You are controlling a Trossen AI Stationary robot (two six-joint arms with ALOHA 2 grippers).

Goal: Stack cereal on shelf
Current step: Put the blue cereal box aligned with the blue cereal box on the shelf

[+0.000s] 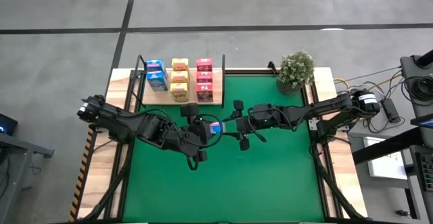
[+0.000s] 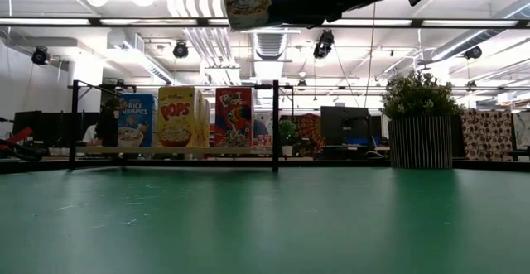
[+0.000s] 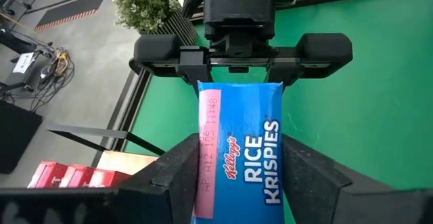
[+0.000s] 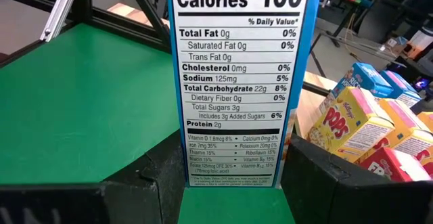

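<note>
Mid-air handover of a blue cereal box point(image 1: 215, 128) above the green mat point(image 1: 270, 183), in front of the shelf point(image 1: 181, 97). Right pincer point(image 4: 230, 183) has its fingers clamped on the box's two sides; the nutrition panel faces its camera. Left pincer point(image 3: 237, 176) has its fingers on either side of the same box, close to the cardboard or just touching. Whether it grips firmly yet, cannot tell. In the low view the box point(image 2: 248, 1) hangs high over the mat, clear of the surface.

Judged step: passing the box from right arm to left, since the left arm sits nearer the shelf. Next move calls for the left pincer to clamp firmly, then the right to let go and back away before the left carries the box to the blue column.

Shelf holds blue boxes point(image 1: 156, 76), yellow boxes point(image 1: 179, 78) and pink boxes point(image 1: 204, 80) in three columns. The black posts point(image 2: 275, 125) stand at the shelf ends and could catch the arm on approach. Potted plant point(image 1: 295, 70) sits at the far right corner of the tabletop point(image 1: 328, 82), well apart from the path.
</note>
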